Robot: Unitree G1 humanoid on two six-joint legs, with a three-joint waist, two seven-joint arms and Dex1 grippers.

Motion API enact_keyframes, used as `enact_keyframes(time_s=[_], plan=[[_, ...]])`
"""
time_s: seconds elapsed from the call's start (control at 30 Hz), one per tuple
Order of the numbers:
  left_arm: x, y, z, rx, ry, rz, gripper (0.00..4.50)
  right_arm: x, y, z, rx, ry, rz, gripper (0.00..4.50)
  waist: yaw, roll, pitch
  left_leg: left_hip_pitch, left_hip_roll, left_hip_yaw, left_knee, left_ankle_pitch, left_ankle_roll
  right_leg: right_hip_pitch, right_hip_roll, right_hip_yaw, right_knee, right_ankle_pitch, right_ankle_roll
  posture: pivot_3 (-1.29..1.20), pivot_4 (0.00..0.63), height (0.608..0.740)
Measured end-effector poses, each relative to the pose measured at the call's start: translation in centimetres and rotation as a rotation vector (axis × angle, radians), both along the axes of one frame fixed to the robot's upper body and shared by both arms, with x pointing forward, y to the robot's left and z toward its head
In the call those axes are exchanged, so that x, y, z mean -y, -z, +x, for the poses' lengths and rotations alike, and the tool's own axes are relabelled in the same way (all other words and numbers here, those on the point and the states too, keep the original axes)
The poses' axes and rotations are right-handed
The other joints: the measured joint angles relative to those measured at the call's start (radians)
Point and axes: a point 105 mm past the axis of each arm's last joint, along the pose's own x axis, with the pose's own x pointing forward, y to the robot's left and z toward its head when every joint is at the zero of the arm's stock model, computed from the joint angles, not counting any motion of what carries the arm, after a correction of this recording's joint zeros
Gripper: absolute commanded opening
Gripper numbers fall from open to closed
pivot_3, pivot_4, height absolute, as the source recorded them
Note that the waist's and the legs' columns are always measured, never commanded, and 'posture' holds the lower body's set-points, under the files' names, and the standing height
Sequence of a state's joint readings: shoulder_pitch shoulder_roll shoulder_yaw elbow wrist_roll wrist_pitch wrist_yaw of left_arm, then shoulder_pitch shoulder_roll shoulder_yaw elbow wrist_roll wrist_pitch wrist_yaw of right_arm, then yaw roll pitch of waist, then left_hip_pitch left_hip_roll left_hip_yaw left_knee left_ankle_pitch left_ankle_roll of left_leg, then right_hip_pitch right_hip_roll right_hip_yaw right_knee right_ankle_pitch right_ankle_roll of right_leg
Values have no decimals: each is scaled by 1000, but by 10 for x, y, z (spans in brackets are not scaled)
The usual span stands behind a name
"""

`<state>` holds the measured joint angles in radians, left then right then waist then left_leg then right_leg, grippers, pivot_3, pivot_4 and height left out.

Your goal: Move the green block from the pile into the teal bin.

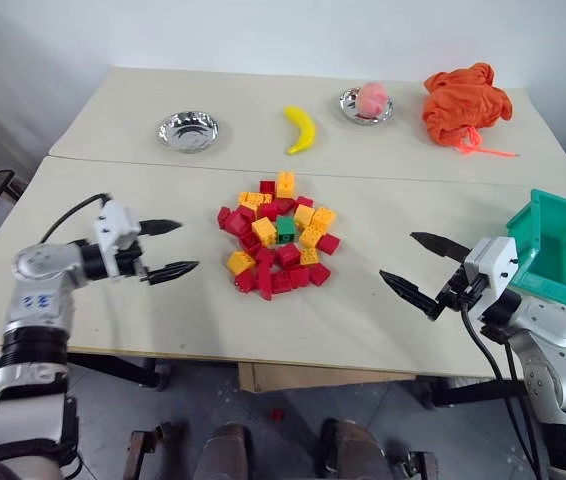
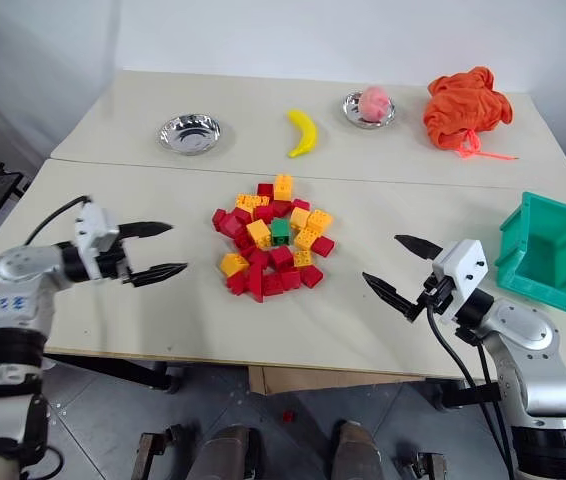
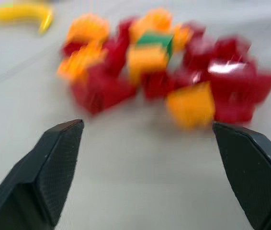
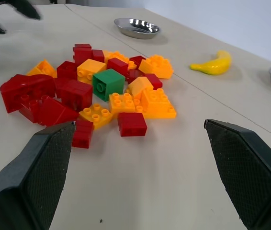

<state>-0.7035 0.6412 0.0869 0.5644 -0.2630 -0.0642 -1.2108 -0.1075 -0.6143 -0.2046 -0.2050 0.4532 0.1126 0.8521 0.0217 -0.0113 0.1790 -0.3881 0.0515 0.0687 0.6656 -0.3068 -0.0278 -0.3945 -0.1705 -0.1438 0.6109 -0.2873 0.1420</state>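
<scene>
The green block [image 1: 286,229] sits in the pile [image 1: 279,240] at the table's [image 1: 163,310] middle. The teal bin [image 1: 561,250] stands at its right edge. The left gripper [image 1: 165,249] and right gripper [image 1: 422,267] flank the pile, fingers apart, empty.

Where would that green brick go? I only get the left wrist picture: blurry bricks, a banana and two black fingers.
Observer: Into the teal bin, which sits at the table's edge on the robot's right, beside the right gripper.
Operator: Is that other gripper carrying anything?
Observer: No, its jaws are open and empty, pointing toward the pile.
Operator: Is the green block buried?
Observer: No; the right wrist view shows it lying on top near the pile's middle, its underside exposed.
Operator: Anything else on the table?
Observer: An orange cloth lies at the far side.
</scene>
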Motion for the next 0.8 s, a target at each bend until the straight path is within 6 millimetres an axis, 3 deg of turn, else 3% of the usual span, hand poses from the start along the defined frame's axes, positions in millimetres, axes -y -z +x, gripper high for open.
enact_keyframes(time_s=[0.17, 0.3, 0.4, 0.57, 0.8], plan=[[67, -25, 28, 66, 116, 104, 4449, 0, -3, 2, 4, -5, -3, 4500, 4, 0, 0, 0, -1, 0, 0, 0, 1, 0, 0, 0, -2, 0, 1, 0, 150, 740], [98, -15, 45, 18, 132, 226, 4449, 4, 0, -1, -23, 5, -16, 4500, -3, 0, 0, 0, -1, 2, -2, 0, 1, 0, 0, 0, -2, 0, 1, 0, 150, 740], [107, -2, 52, -16, 114, 303, 4449, 8, -3, -8, -25, 9, -39, 4500, -6, 0, 0, 0, -1, 2, -1, -1, 1, 0, 0, 1, -3, 1, 1, 0, 150, 740], [101, 11, 64, -33, 27, 380, 4449, 27, -4, -19, -48, 70, -59, 4500, 2, -1, 0, 0, -1, 2, -1, -1, 1, 0, 0, 1, -3, 1, 1, 0, 150, 740], [119, 17, 63, -57, 52, 369, 4449, 27, -7, -29, -51, 86, -60, 4500, 5, -1, 0, -1, -1, 2, 0, -1, 2, 0, 0, 1, -3, 1, 2, 0, 150, 740]])
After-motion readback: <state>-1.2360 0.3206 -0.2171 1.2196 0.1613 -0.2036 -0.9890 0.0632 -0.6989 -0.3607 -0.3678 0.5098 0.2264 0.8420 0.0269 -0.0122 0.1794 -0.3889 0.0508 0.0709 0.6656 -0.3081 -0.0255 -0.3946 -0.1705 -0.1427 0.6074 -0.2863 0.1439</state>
